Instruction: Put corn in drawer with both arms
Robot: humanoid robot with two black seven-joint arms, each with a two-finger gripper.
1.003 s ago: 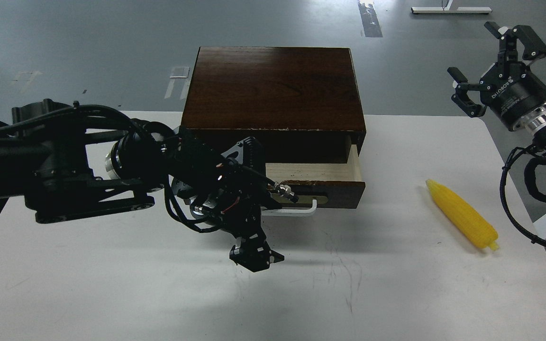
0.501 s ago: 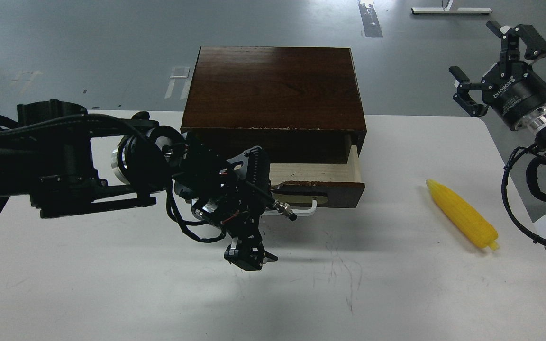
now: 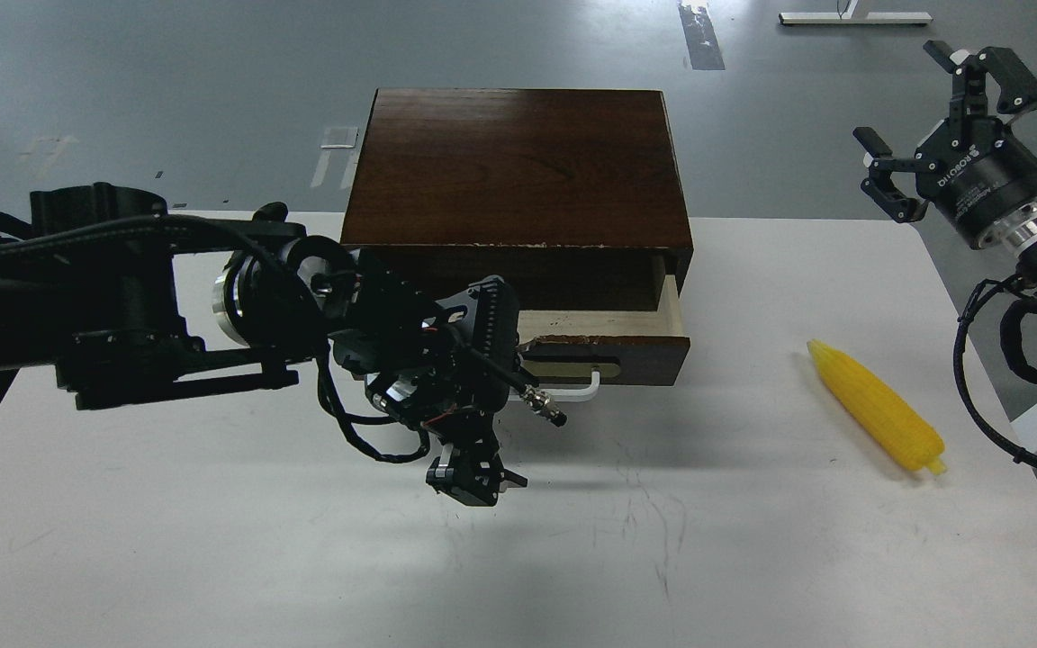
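1. Our left end effector (image 3: 473, 479) hangs low over the white surface (image 3: 212, 540), just in front of the drawer (image 3: 604, 346); we cannot tell whether its dark fingers are apart.
2. The drawer is pulled partly out of the brown cabinet (image 3: 518, 166), pale wood showing inside.
3. The corn (image 3: 877, 418) lies on the surface, well right of the drawer.
4. Our right end effector (image 3: 937, 108) is raised at upper right, fingers spread, holding nothing.
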